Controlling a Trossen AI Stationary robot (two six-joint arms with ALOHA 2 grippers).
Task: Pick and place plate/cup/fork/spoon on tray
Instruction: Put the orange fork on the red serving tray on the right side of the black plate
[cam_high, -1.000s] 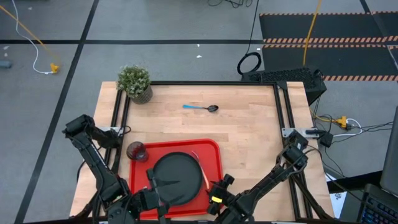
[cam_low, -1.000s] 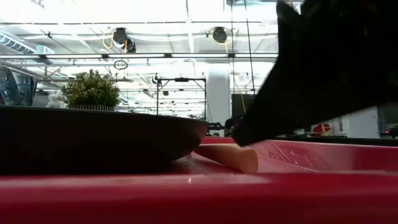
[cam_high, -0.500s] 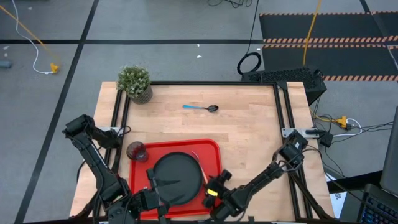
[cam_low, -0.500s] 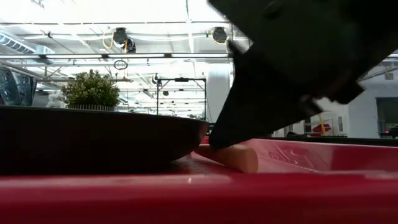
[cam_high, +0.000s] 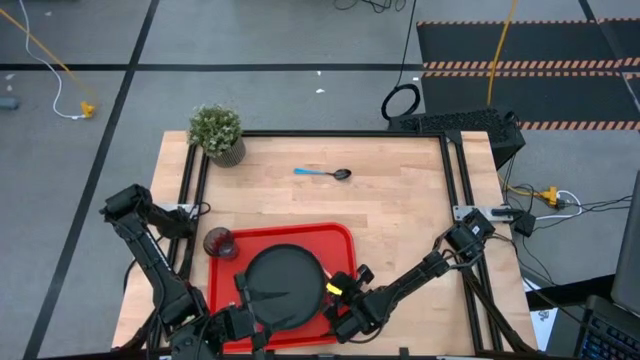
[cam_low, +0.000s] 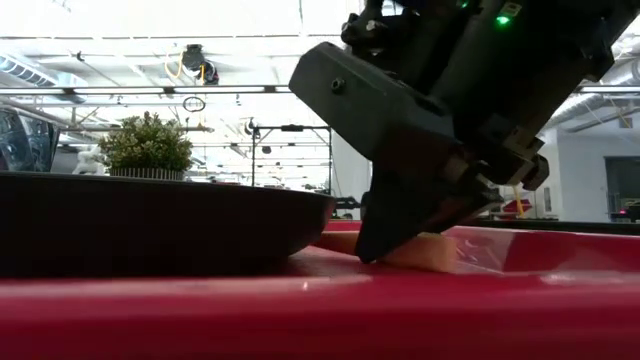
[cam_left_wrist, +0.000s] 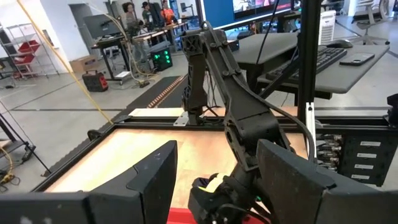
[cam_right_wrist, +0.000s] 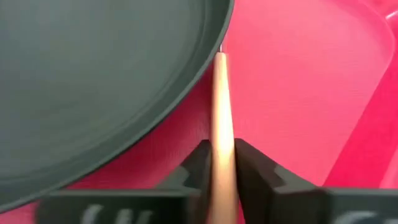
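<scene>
The red tray (cam_high: 345, 236) lies at the table's near middle with the black plate (cam_high: 285, 282) on it. The dark cup (cam_high: 218, 243) stands at the tray's far left corner. The fork's orange handle (cam_right_wrist: 221, 99) lies on the tray floor along the plate's right rim, and my right gripper (cam_right_wrist: 222, 167) is shut on it. The fork's head is hidden at the plate's rim. The blue-handled spoon (cam_high: 322, 173) lies on the bare wood farther back. My left gripper (cam_left_wrist: 217, 180) waits open, high over the plate's near left part. My right gripper pinches the fork's orange handle (cam_right_wrist: 222, 149) between its two fingers (cam_right_wrist: 200, 163), near the handle's free end (cam_low: 437, 253). The fingers slant down from the table's near right side, one on each side of the handle. The fork lies on the tray floor beside the plate.
A potted green plant (cam_high: 217, 133) stands at the table's far left corner. Bare wood lies between the tray and the spoon and to the tray's right. The tray's raised rim (cam_low: 540, 248) runs close behind the fork.
My right gripper has gone toward the table's far edge over the tray's near right corner, rolled its wrist, sunk to the fork's handle and taken hold of it near its free end. The plate, cup and spoon have stayed put.
</scene>
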